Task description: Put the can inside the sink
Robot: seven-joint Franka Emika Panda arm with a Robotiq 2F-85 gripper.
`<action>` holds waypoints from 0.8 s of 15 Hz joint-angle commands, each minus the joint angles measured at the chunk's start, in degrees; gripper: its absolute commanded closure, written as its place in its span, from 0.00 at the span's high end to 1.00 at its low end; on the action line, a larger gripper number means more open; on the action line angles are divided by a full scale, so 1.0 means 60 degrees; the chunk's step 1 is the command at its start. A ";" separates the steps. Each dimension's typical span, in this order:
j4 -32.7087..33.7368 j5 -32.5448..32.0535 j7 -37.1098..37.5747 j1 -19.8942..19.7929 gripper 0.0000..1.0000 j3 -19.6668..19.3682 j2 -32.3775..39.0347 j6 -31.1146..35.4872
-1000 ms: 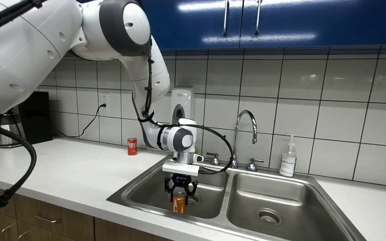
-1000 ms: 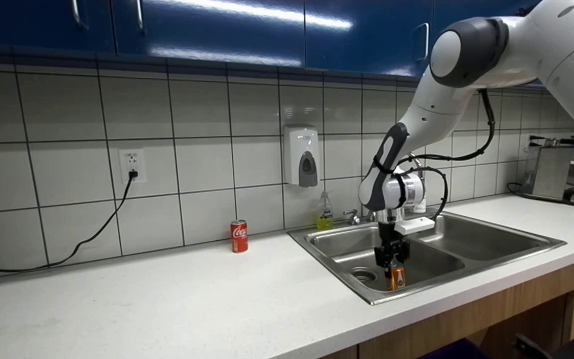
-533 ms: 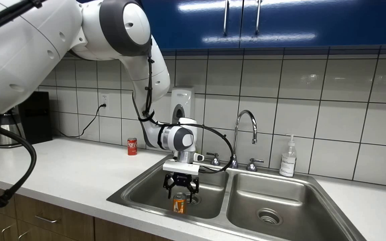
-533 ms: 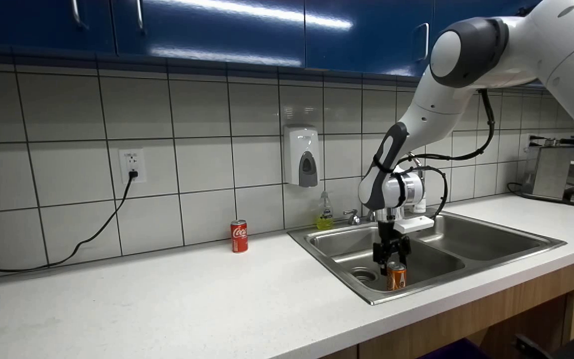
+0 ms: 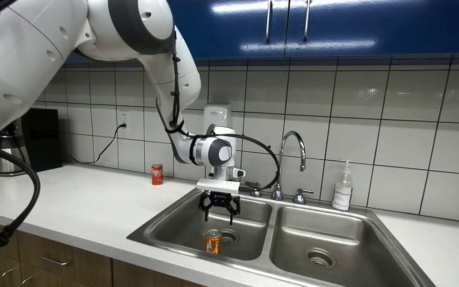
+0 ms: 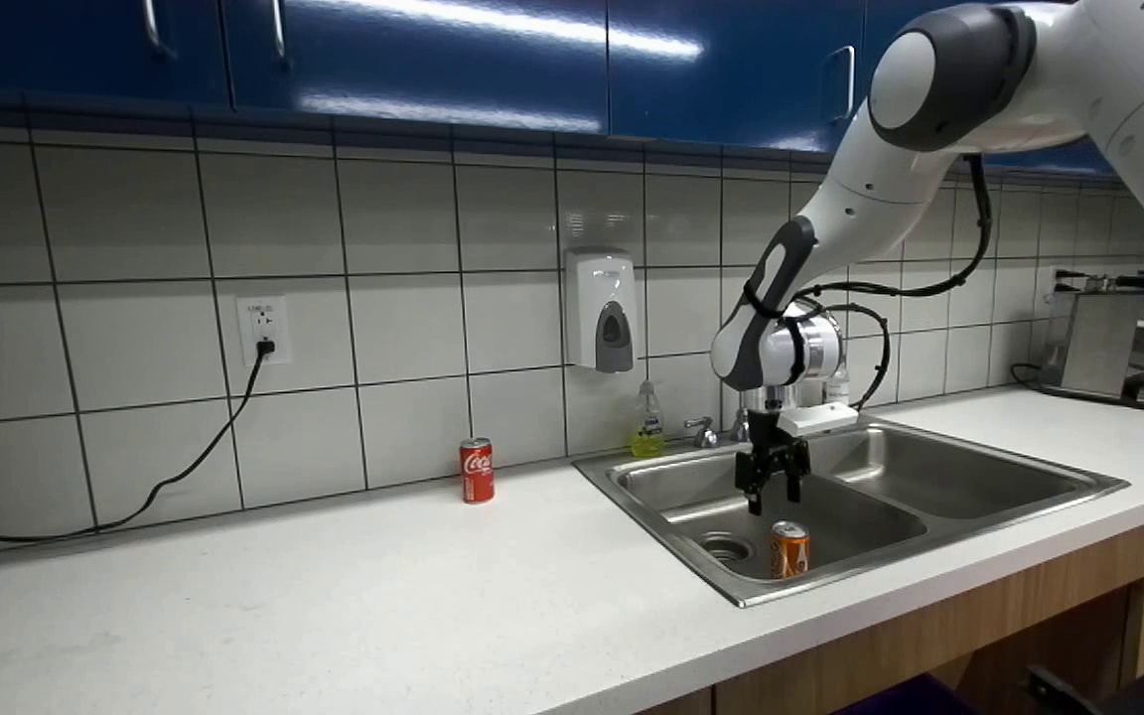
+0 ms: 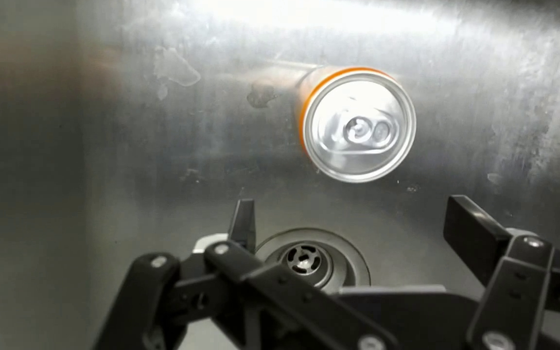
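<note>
A second ago the tool [image 5: 218, 222] had its fingers [image 7: 472, 236] close in on either side of the can [image 5: 213, 242]; half a second ago they stood spread beside its top. Now the tool has risen towards twelve o'clock in both exterior views, while the can has not budged. The tool is released: its two fingers are well apart, the gap between them broader than the can, and both are clear of it. In the wrist view the can sits at twelve o'clock from that gap, with the drain [image 7: 304, 260] at about seven o'clock from the can. The can is inside the sink [image 5: 269, 235], upright in the basin [image 5: 181, 233] that lies at nine o'clock in an exterior view. Its wall is orange with a paler pattern too small to make out; its lid is bright silver, with a ring tab. A red can [image 6: 477, 472] stands on the table [image 6: 334, 596].
</note>
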 commanded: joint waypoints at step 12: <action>-0.1608 -0.0258 0.0660 0.0384 1.00 0.0022 -0.2999 -0.0722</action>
